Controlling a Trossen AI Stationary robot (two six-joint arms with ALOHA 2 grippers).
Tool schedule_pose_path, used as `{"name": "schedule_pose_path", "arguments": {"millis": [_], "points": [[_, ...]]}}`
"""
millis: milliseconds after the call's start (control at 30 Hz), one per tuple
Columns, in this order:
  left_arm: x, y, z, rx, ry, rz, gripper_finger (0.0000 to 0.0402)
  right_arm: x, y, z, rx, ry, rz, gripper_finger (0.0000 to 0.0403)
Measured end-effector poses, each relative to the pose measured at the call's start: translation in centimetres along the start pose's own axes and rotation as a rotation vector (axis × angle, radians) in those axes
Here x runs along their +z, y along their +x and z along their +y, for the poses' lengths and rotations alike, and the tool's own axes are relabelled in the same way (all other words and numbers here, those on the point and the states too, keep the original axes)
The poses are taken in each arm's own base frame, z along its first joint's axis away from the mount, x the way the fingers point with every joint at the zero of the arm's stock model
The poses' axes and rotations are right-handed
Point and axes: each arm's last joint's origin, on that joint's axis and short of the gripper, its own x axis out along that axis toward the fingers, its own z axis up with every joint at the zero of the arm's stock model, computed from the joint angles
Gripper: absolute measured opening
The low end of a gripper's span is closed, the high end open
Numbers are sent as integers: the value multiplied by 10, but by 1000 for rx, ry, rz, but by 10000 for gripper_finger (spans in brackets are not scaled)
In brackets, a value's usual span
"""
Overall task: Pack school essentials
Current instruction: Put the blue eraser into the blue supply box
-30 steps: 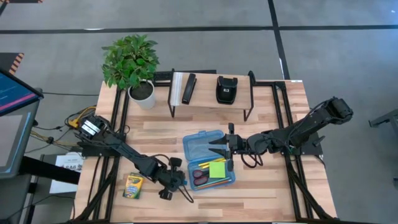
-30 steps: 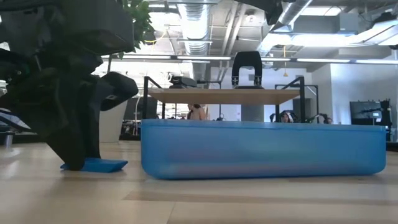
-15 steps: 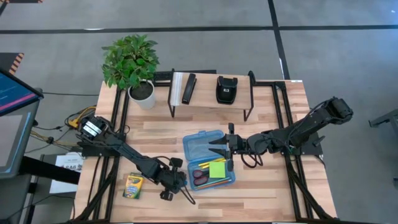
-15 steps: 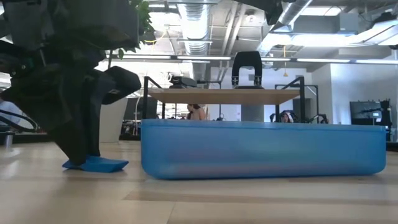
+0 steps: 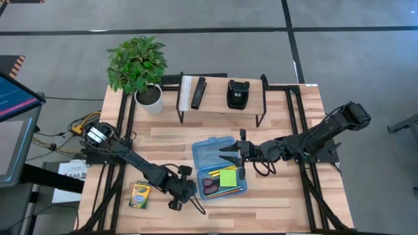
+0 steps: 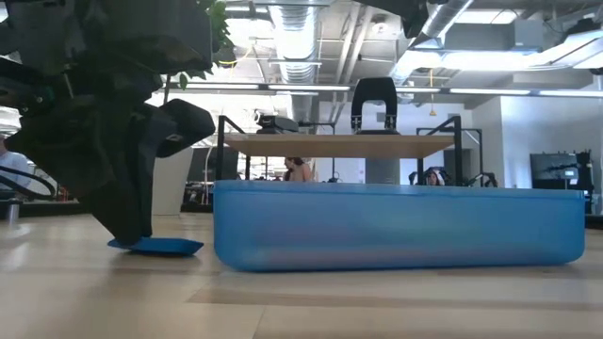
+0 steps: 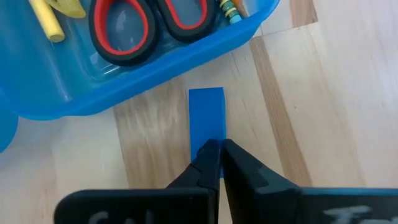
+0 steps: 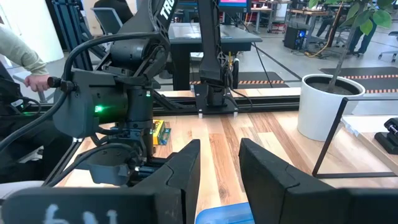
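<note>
Shut and empty over the blue eraser (image 7: 207, 118) on the tabletop, the left gripper (image 7: 216, 163) sits just beside the blue case (image 5: 219, 166). The right gripper (image 5: 230, 153) hovers over the case, fingers apart, holding nothing.

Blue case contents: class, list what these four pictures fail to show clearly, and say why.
- Low view: the blue case wall hides everything inside.
- Left wrist view: the picture's edge cuts off the red-handled scissors blades.
- Left wrist view: the shut left gripper covers the near end of the blue eraser.
- High view: the right gripper hides part of the case.
</note>
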Motion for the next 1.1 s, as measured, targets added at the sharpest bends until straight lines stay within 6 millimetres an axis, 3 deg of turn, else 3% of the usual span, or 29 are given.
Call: {"name": "schedule_pose_path", "arguments": {"millis": [533,800,1100], "points": [[24,-27,-14,76,59,11,0,0,0,0,0,0,0,134],[21,-26,-13,81,29,30,3,0,0,0,0,0,0,134],[19,-28,-20,143,57,2,88,0,0,0,0,0,1,134]]}}
